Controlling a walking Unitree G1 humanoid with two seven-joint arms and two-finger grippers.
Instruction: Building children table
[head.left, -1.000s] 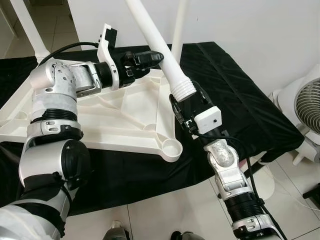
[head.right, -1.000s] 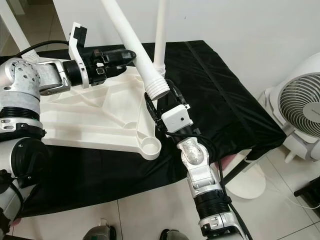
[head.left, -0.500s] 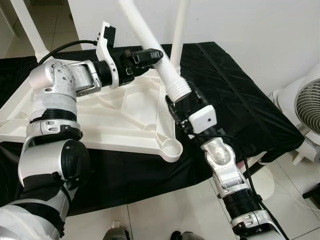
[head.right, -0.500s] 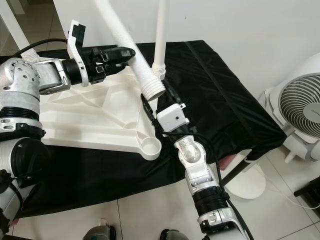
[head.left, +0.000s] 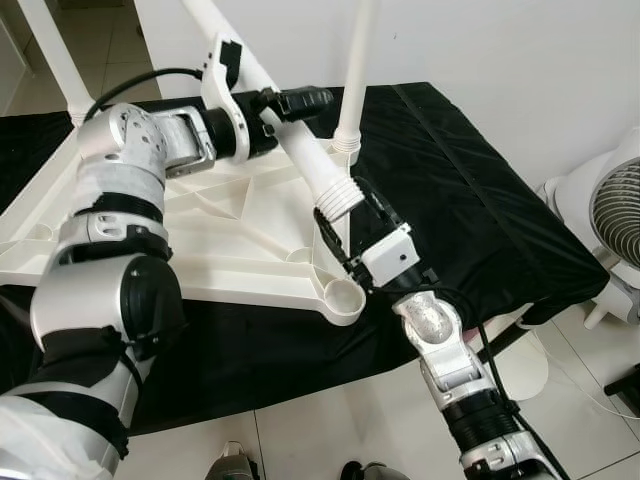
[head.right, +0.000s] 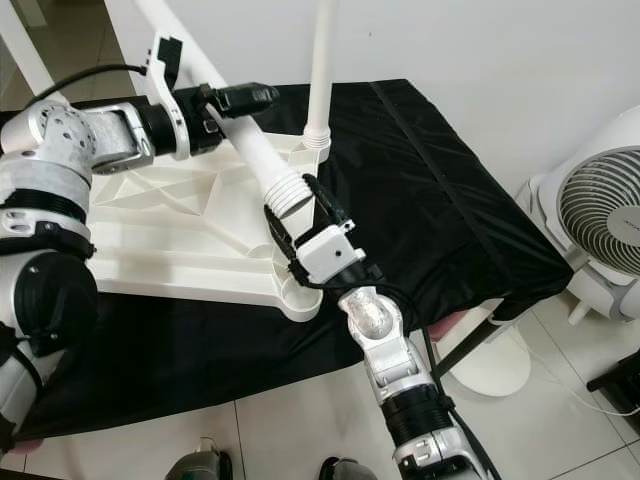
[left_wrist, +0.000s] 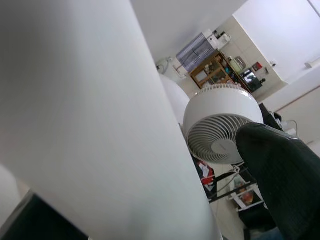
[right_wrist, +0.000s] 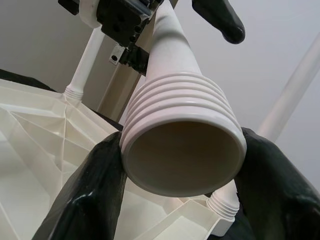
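A white table top (head.left: 215, 235) lies upside down on a black cloth. One white leg (head.left: 355, 70) stands screwed in at its far right corner, another (head.left: 50, 50) at the far left. A loose white table leg (head.left: 300, 150) slants over the top, held by my right gripper only. My left gripper (head.left: 300, 100) is open around its shaft, with one black finger (left_wrist: 280, 175) beside the tube. My right gripper (right_wrist: 182, 165) is shut on its ribbed threaded end (head.left: 337, 198), one finger on each side. That end hangs just above the empty near right corner socket (head.left: 345, 295).
The black cloth (head.left: 450, 190) covers the low table and drops off at the right edge. A white floor fan (head.left: 612, 215) stands to the right on the tiled floor (head.left: 330, 420), with a round white base (head.left: 525, 370) near my right arm.
The loose leg has tilted further and its threaded end has swung left and down, closer to the table top's near right corner. Only the right gripper kept hold and moved with it; the left has moved its open fingers around the shaft.
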